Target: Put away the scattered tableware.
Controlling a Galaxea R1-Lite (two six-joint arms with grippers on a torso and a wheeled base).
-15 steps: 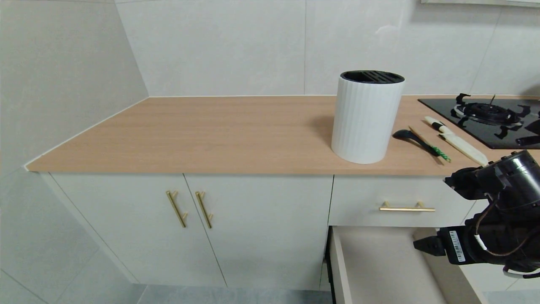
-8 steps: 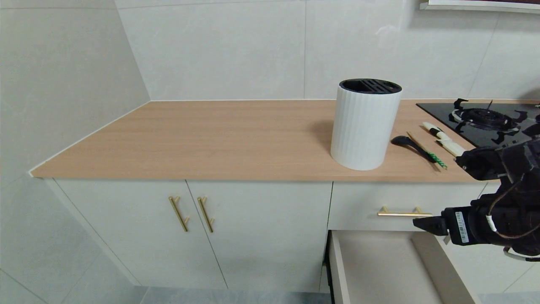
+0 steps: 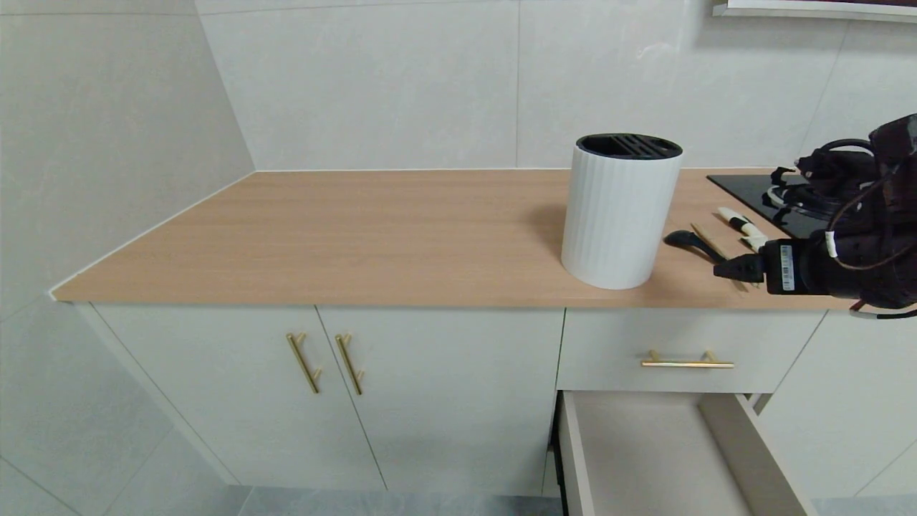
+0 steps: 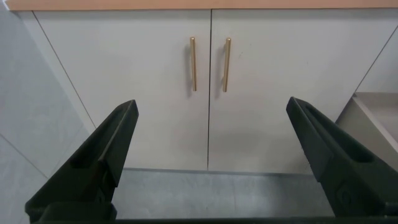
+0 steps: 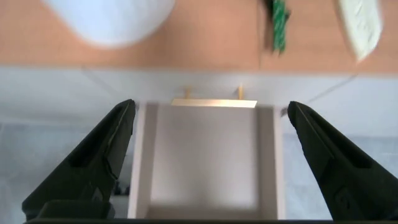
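Above the table (image 3: 372, 236) edge the right gripper (image 3: 725, 270) is hovering, fingers wide; the left gripper (image 4: 211, 163) is also standing wide.

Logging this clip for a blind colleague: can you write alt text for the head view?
The right arm's pincer hovers over the front edge of the wooden counter, beside a black ladle, chopsticks and a white knife lying right of a white ribbed holder. Below, the lower drawer stands pulled open.
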